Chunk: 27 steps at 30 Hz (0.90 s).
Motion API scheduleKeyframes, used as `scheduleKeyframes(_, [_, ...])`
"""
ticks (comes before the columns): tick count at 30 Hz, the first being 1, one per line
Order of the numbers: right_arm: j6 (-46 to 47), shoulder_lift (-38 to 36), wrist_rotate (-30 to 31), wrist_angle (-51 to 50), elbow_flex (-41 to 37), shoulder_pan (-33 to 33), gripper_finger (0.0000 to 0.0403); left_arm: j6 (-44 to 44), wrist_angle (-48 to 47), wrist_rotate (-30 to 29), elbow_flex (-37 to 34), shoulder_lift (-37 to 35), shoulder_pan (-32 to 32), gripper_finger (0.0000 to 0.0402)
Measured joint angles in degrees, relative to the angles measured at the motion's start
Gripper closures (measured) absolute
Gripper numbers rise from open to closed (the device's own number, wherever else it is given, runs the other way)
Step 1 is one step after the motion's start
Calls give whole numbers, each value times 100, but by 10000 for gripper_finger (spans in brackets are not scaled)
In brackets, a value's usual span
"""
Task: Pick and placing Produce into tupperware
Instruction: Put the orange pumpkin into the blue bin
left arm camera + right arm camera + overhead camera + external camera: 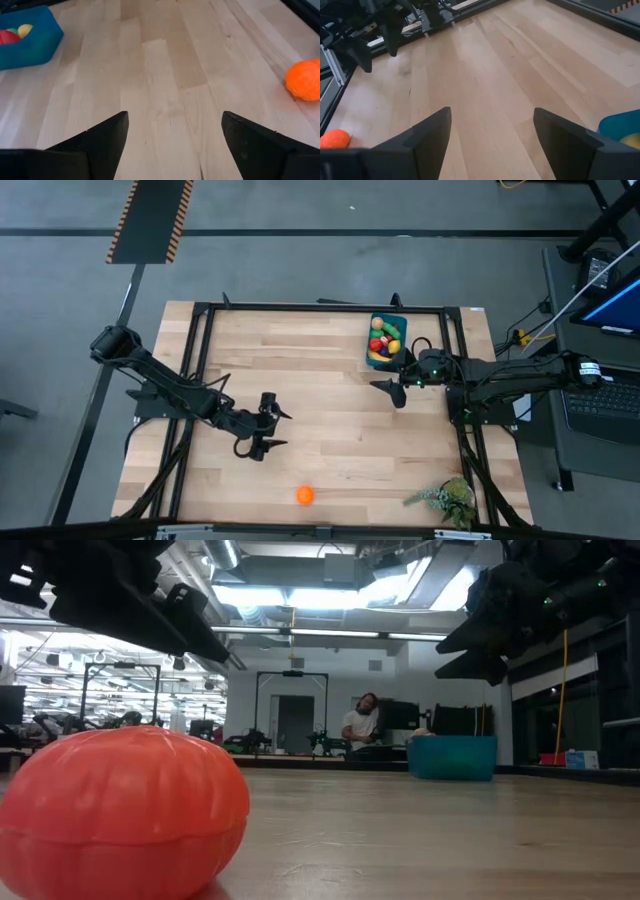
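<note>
The blue tupperware (388, 340) sits near the far edge of the wooden worktop (320, 380), on the right half, and it is filled with small toy produce (383, 340) in red, yellow, green and purple. In the left wrist view the same box (30, 37) shows a red and a yellow piece inside. One orange piece (305, 495) lies alone near the front edge of the worktop, well apart from the box; the low view sees it very close up (120, 810), ribbed like a small pumpkin, and the left wrist view has it off to one side (304, 80).

The left hand (273, 430) hovers over the middle-left of the worktop, between the box and the orange piece, with its fingers (100, 140) spread wide and nothing between them. The right hand (388, 387) hangs just in front of the box, its fingers (425, 135) also spread apart and empty over bare wood.

A leafy green sprig (445, 500) lies at the front right corner. Beyond the worktop, a person (358, 730) sits in the room behind.
</note>
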Motion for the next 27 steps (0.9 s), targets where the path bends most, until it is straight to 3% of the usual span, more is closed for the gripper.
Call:
scheduleKeyframes(14, [-17,-2,-179,-16,0,-2,118,195,316,-61,235,526,-7,32])
scheduleKeyframes(27, [-17,-2,-186,-17,0,-2,118,465,325,-50,929,519,-420,31])
